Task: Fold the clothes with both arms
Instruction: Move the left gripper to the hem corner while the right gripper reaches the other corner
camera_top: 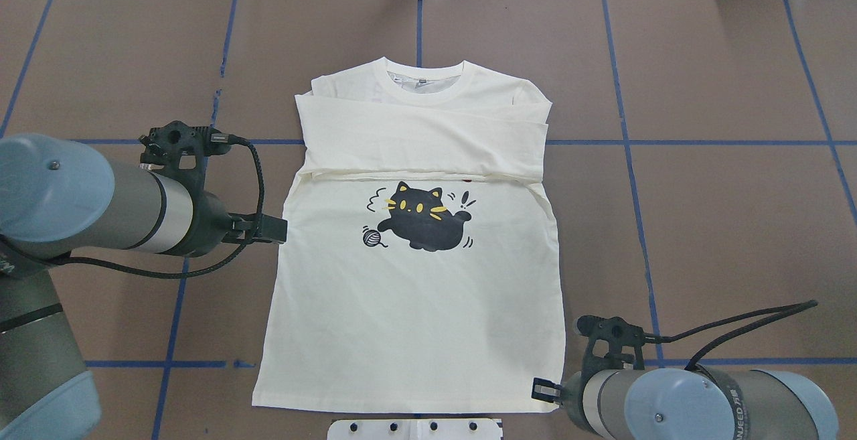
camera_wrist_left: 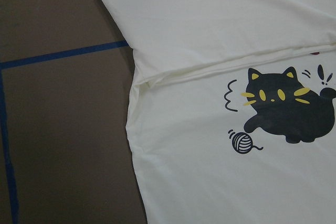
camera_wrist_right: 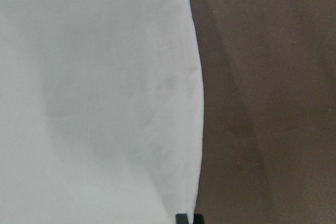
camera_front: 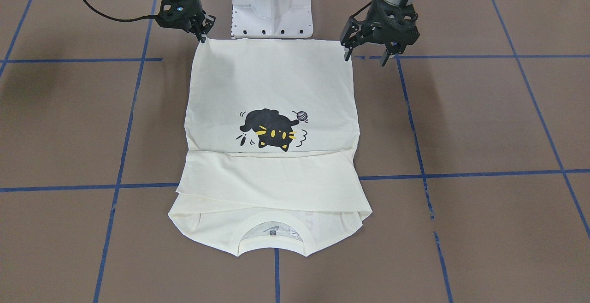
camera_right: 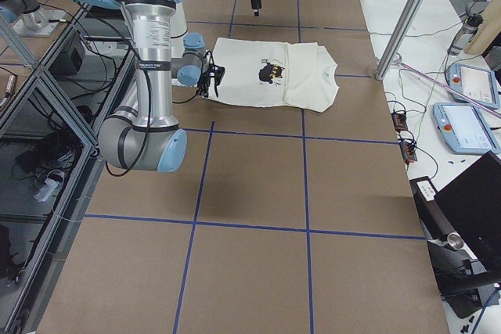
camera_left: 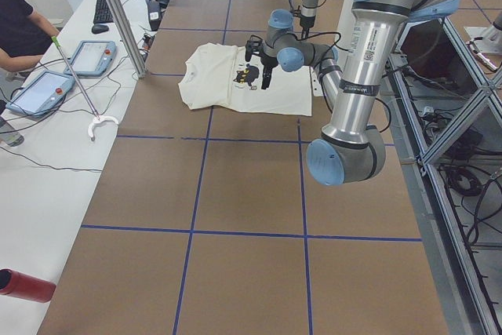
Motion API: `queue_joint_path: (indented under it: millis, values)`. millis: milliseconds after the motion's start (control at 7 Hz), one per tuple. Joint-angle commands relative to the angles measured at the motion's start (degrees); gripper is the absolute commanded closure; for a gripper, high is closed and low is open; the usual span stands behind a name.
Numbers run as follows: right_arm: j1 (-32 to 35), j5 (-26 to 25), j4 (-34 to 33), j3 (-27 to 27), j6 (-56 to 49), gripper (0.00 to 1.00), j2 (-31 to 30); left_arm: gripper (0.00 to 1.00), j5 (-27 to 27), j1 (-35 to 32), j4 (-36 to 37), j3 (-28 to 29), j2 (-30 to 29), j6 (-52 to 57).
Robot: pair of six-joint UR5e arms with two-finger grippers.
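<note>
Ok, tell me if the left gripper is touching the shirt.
Apart. In the exterior right view, bare table shows between the left gripper and the shirt.

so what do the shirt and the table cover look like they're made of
shirt: soft matte cream knit, likely cotton; it drapes and creases at its folds. table cover: flat matte brown sheet, perhaps paper or card, with blue tape lines.

I log my left arm (camera_top: 134,209) and right arm (camera_top: 676,403) as grey metal tubes with light-blue domed joint caps, one small screw at each cap's centre. A black cable (camera_top: 258,172) loops off each wrist. Left gripper (camera_front: 364,58) and right gripper (camera_front: 203,39): black moulded housings, thin black fingers (camera_front: 345,54). Right arm carries white lettering on a dark band. White pedestal base (camera_front: 272,3), dark holes along its edge.
</note>
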Motion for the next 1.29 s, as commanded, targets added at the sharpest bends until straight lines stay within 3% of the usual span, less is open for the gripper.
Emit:
queue_joint_path:
  millis: [0,429,714,1143]
  values:
    - [1.65,-0.18,0.17,1.59,0.10,1.00,-0.14,0.00,8.38,12.88,-5.53,0.15,5.11,-17.35]
    - [1.92,-0.18,0.17,1.42,0.10,1.00,1.36,0.06,12.22,20.66,-4.77,1.28,5.84,-23.74]
    - [1.92,-0.18,0.17,1.33,0.10,1.00,2.06,0.06,13.02,21.11,-4.85,5.94,5.66,-23.74]
    - [2.44,-0.01,0.17,1.42,0.10,1.00,2.06,0.06,13.63,21.38,-4.94,7.36,5.84,-24.61]
